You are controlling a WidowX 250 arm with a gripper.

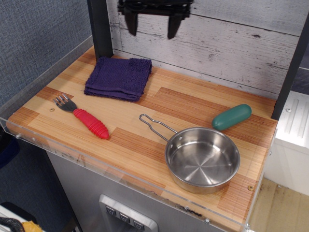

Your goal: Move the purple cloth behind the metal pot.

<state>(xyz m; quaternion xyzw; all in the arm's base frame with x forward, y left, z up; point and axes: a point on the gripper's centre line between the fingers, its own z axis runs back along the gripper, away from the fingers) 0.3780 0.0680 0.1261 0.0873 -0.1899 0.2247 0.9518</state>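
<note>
The purple cloth point(118, 77), a folded dark purple terry square, lies flat at the back left of the wooden tabletop. The metal pot point(203, 159), a shallow shiny pan with a wire loop handle pointing left, sits at the front right. My gripper point(152, 25) hangs high at the top of the view, above and a little right of the cloth, well clear of it. Its two black fingers are spread apart and hold nothing.
A fork with a red ribbed handle point(84, 119) lies at the front left. A green oblong object point(231, 117) lies behind the pot at the right. A white plank wall point(231, 43) backs the table; dark posts stand at the back left and right. A clear raised rim point(120, 176) edges the front.
</note>
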